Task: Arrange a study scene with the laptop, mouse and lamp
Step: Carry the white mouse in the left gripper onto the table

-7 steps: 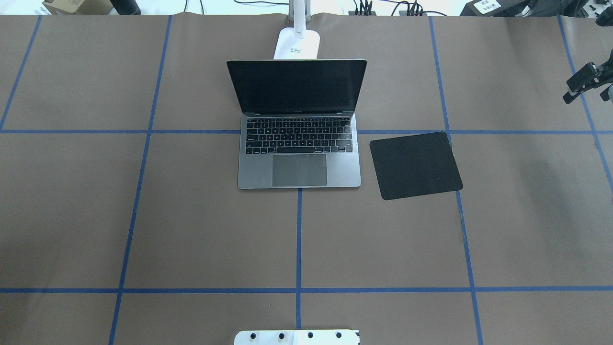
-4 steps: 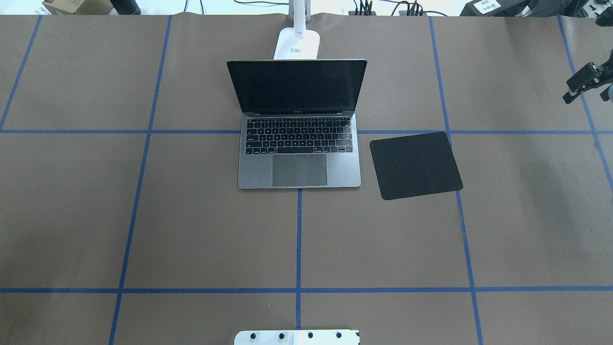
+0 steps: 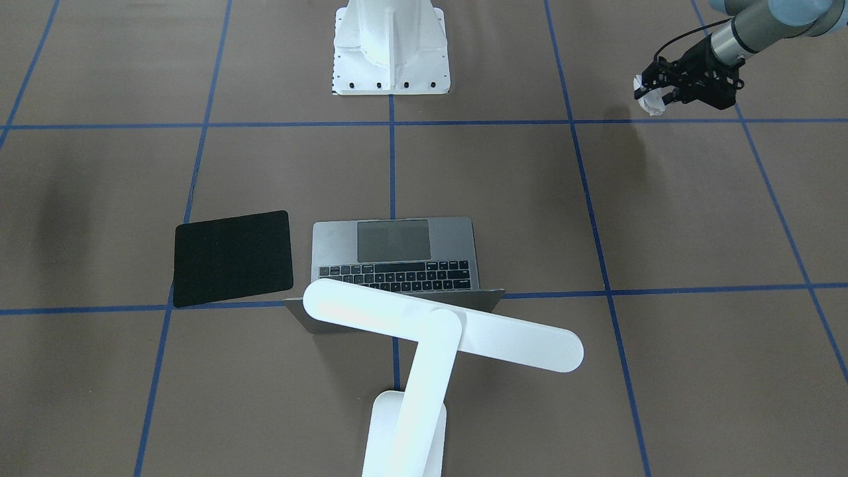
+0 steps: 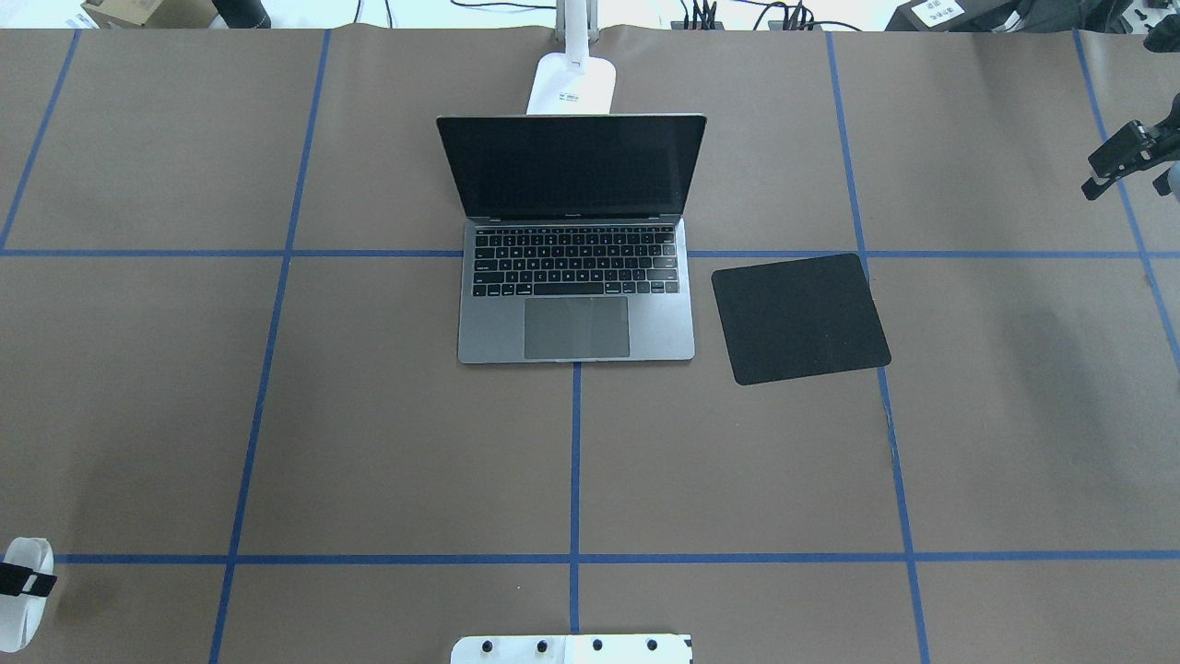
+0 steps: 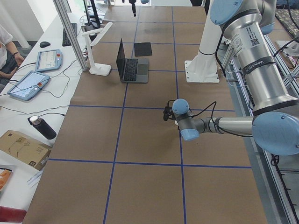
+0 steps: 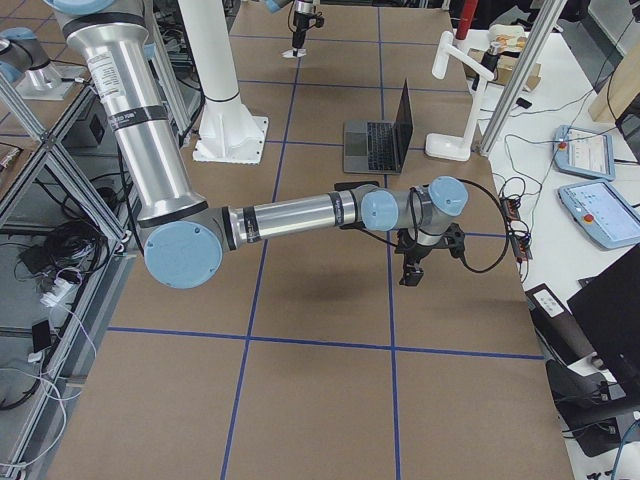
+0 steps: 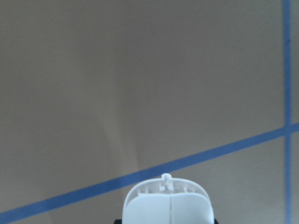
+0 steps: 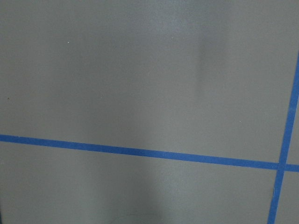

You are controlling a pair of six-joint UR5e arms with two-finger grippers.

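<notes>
Mouse (image 3: 650,101) held in left pincer (image 3: 654,93), well apart from laptop (image 3: 394,255) | right pincer (image 4: 1120,163): open

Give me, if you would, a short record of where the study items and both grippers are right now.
laptop: open, screen dark, mid-table
lamp: base beyond the laptop, on the side away from the robot
black mat: flat, bare, beside the laptop on the robot's right, not touching it
mouse: held in the left gripper, far from the mat
right gripper: over bare table; its fingers are open
</notes>
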